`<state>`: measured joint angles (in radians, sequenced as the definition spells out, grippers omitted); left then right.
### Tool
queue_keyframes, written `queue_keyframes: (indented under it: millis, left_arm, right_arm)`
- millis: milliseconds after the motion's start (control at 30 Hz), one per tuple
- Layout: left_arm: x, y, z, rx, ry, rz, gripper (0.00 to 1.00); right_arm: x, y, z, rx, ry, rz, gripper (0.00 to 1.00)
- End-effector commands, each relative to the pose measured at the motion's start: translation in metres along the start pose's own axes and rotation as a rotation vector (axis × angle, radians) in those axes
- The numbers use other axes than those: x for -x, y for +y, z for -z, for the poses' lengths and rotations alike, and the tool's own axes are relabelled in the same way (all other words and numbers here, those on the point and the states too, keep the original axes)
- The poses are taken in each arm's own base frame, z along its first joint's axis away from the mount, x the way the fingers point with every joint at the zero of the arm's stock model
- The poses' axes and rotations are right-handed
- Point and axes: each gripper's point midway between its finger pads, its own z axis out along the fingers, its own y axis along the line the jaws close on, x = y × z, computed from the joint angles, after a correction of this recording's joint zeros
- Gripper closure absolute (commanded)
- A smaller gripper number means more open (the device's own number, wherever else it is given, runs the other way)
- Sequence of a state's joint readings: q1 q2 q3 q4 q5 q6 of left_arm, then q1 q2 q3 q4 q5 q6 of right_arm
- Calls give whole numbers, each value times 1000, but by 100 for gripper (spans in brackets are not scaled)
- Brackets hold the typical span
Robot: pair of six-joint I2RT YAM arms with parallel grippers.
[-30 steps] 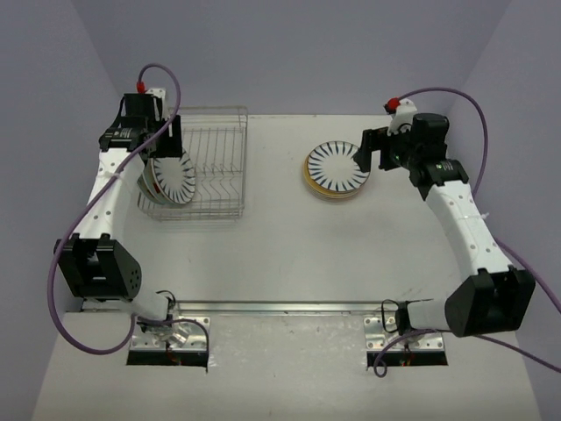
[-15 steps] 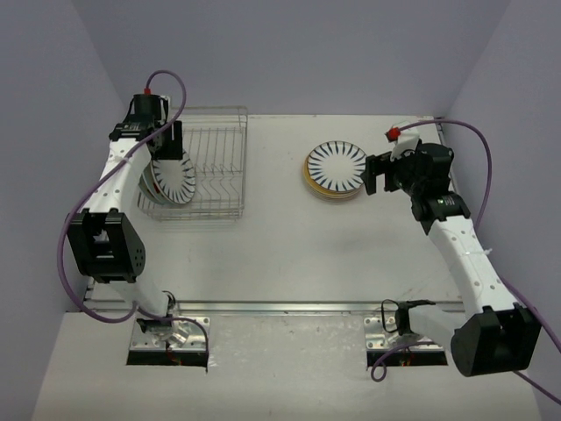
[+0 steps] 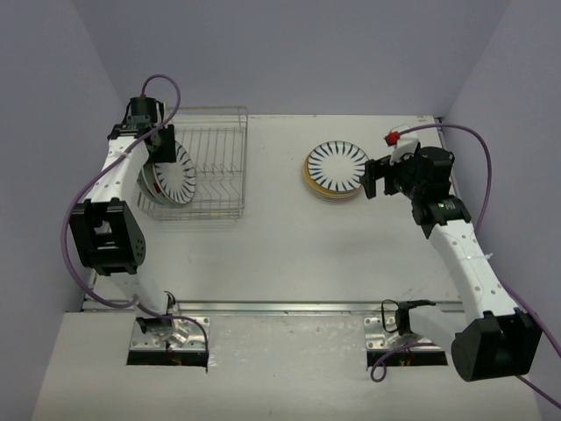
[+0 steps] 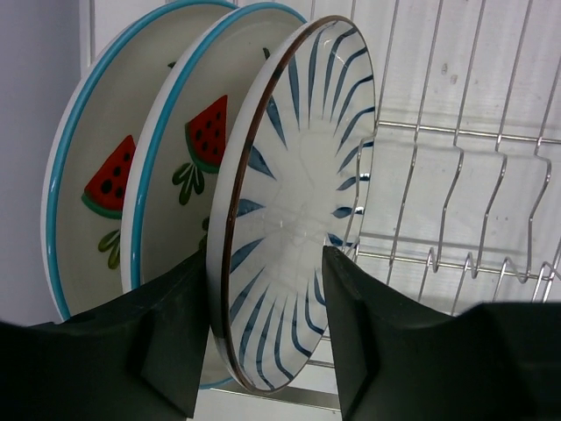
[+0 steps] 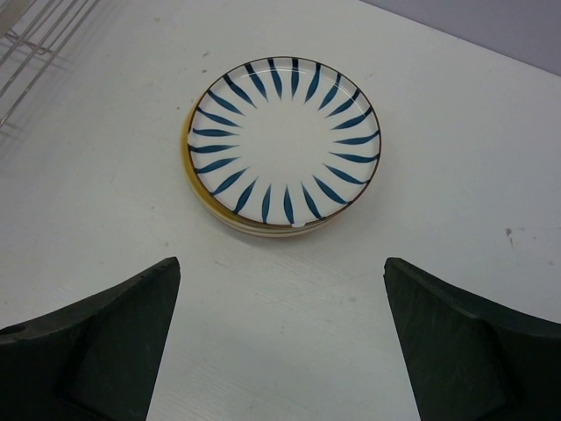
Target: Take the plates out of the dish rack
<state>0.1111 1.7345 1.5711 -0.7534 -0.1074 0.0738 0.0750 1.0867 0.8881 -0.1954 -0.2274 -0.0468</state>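
The dish rack (image 3: 219,162) stands at the far left; its wires show in the left wrist view (image 4: 456,175). Three plates stand upright in it: a white plate with dark radial stripes (image 4: 298,175) and two blue-rimmed watermelon plates (image 4: 188,149) behind it. My left gripper (image 3: 163,151) reaches down over the striped plate (image 3: 175,175). Its jaws (image 4: 266,250) straddle that plate's lower rim and are closing in on it. A stack of plates topped by another striped plate (image 3: 337,169) lies flat on the table (image 5: 285,140). My right gripper (image 3: 372,177) is open and empty (image 5: 280,263) just right of that stack.
The rack's right half holds only upright slot wires (image 3: 223,149). Purple cables (image 3: 166,83) loop off both wrists. Grey walls close in the table on the left, back and right. A metal rail (image 3: 280,307) runs along the near edge.
My left arm has swung its elbow back and slightly away from the left wall while its gripper stayed at the striped plate in the rack. My right gripper has drawn back and down from the stack.
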Motion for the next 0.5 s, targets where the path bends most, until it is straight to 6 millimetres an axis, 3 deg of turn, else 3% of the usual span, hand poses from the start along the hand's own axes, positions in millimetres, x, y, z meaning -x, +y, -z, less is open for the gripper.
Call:
queue_keyframes:
  millis: [0,200,467]
  left_arm:
    - [9,-32,5,-176,-42,21,62]
    - [5,-35,7,-196,-45,17,76]
    - [-6,-36,-1,-196,-18,16,78]
  right_arm:
    - [8,5,-2,31,-29,-18,1]
    - [4,12,-4,62,-11,-71,1]
    - [4,16,-5,82,0,-97,1]
